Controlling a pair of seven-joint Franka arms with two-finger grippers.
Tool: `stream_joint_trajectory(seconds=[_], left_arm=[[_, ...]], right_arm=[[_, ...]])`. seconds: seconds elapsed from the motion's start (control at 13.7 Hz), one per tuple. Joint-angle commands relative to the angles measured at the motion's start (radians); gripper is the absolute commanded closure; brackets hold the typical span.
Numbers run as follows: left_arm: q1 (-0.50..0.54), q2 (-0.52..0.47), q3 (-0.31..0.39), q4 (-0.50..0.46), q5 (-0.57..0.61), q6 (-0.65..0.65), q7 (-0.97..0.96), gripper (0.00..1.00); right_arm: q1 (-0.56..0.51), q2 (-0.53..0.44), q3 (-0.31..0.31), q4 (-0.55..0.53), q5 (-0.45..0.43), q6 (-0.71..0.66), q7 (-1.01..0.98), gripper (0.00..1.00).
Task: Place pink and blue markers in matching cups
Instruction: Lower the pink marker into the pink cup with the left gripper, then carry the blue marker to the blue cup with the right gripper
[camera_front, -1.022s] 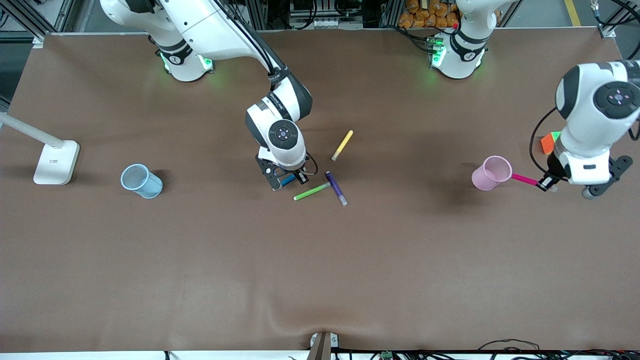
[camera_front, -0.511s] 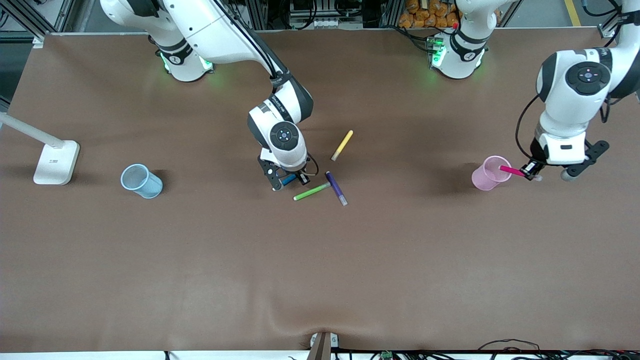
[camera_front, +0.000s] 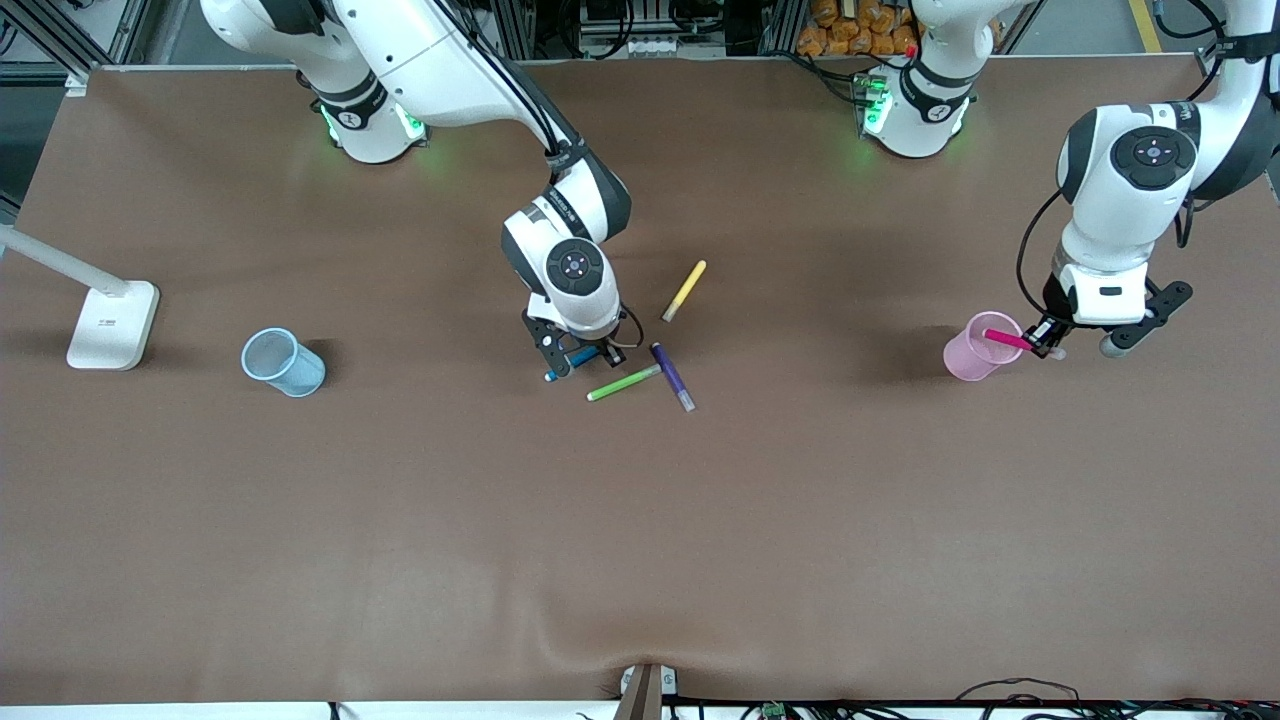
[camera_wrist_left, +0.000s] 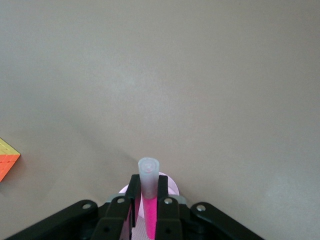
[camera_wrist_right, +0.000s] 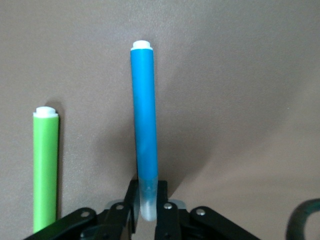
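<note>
My left gripper (camera_front: 1045, 346) is shut on the pink marker (camera_front: 1004, 339) near its pale cap, seen in the left wrist view as the pink marker (camera_wrist_left: 150, 212). The marker slants over the pink cup (camera_front: 972, 348), and its free end is above the cup's mouth. Part of the pink cup (camera_wrist_left: 171, 185) shows beneath my left gripper (camera_wrist_left: 148, 192). My right gripper (camera_front: 580, 357) is down at the table, shut on the blue marker (camera_wrist_right: 144, 125) at its capped end. The blue cup (camera_front: 283, 362) stands toward the right arm's end of the table.
A green marker (camera_front: 623, 383) and a purple marker (camera_front: 672, 376) lie right beside the right gripper, and a yellow marker (camera_front: 685, 290) lies farther from the front camera. A white lamp base (camera_front: 112, 325) stands near the blue cup. A colour cube (camera_wrist_left: 7, 162) sits near the left gripper.
My left gripper carried the pink marker in over the pink cup's mouth. My right gripper closed its fingers on the blue marker.
</note>
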Motion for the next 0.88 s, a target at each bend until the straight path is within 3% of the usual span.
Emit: stream_joint_trajectory(seconds=[0.0, 0.29, 0.58, 0.8], left_arm=[[0.014, 0.006, -0.010, -0.024, 0.016, 0.041, -0.018, 1.00], [0.022, 0.031, -0.010, -0.033, 0.016, 0.068, -0.018, 1.00], [0.023, 0.055, -0.008, -0.033, 0.016, 0.068, -0.020, 0.90], [0.023, 0.071, -0.010, -0.031, 0.016, 0.068, -0.020, 0.85]], right_arm=[[0.012, 0.008, -0.007, 0.002, 0.021, -0.005, -0.004, 1.00], [-0.023, -0.023, -0.009, 0.029, 0.021, -0.140, -0.011, 1.00], [-0.118, -0.130, -0.004, 0.034, 0.032, -0.337, -0.143, 1.00], [-0.250, -0.236, -0.006, 0.034, 0.125, -0.534, -0.371, 1.00]])
